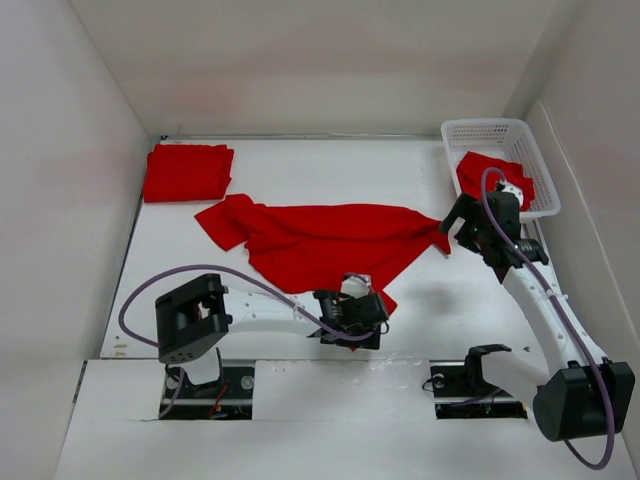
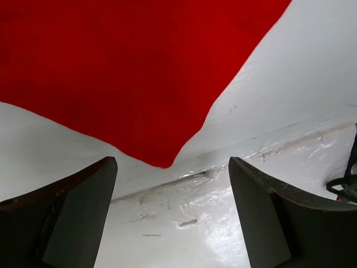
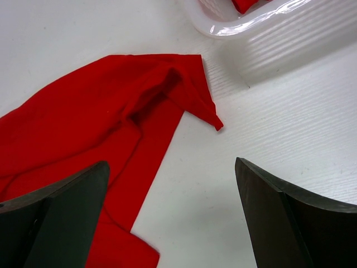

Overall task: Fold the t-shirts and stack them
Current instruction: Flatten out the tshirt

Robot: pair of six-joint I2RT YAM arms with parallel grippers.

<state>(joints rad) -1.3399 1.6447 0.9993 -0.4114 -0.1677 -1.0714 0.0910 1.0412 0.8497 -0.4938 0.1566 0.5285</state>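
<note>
Three red shirts lie on the white table (image 1: 330,165), which is walled on three sides. The largest, the spread shirt (image 1: 320,240), lies crumpled and open across the table's middle. Its long axis runs left to right, from a bunched end at the left to a narrow corner at the right that points toward the basket (image 1: 497,128). A second corner points down toward the near edge. The right arm (image 1: 540,310) reaches from its base at the near right up toward that right-hand corner. The left arm (image 1: 260,310) lies low along the near edge, reaching right toward the near corner. The basket, of white mesh, sits in the far right corner, long axis running near to far, and holds the basket shirt (image 1: 490,175), rumpled in its nearer half. The folded shirt (image 1: 187,172) rests flat at the far left, a neat block nearly touching the spread one, slightly wider than deep. The right gripper (image 3: 173,195) hovers with jaws wide apart and nothing between them; the shirt's pointed corner lies just ahead of it, with the basket's rim beyond. The left gripper (image 2: 173,190) also has its jaws apart and bare, low over the glossy table, with the shirt's near tip just ahead between the two fingers (image 2: 72,218) and untouched.
</note>
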